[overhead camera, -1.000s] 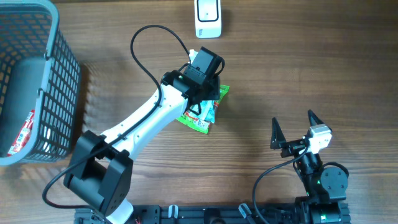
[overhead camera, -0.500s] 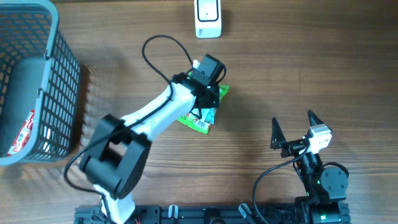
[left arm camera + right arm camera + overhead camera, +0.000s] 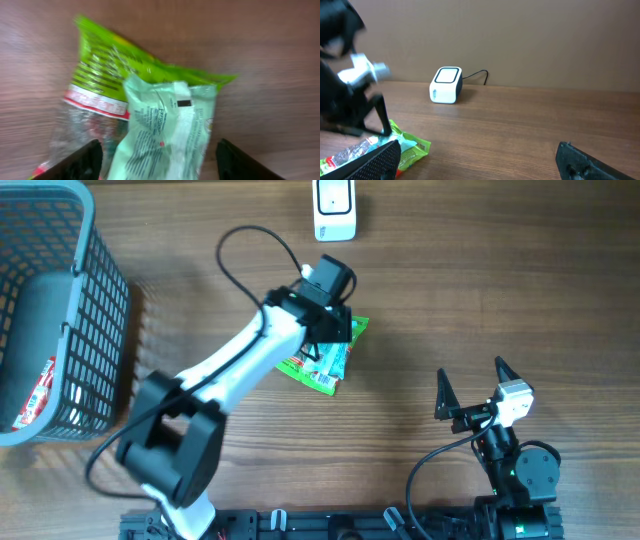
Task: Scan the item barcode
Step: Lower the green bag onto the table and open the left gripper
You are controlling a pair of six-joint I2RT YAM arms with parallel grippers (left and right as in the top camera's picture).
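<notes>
Left tool (image 3: 159, 152) released over green snack packet (image 3: 112, 67) — print unreadable; right tool (image 3: 470, 370) released

The overhead camera faces straight down on the brown wooden table (image 3: 500, 300). The left wrist camera faces down, very near the green plastic snack packets (image 3: 105, 70). The right wrist camera looks low toward the far wall (image 3: 530, 35); the overhead view shares its white box scanner (image 3: 446, 85).

Even, diffuse light; soft shadow beside grey plastic mesh basket (image 3: 100, 290). Left wrist view motion-blurred: green plastic snack packet (image 3: 107, 65) smeared.
</notes>
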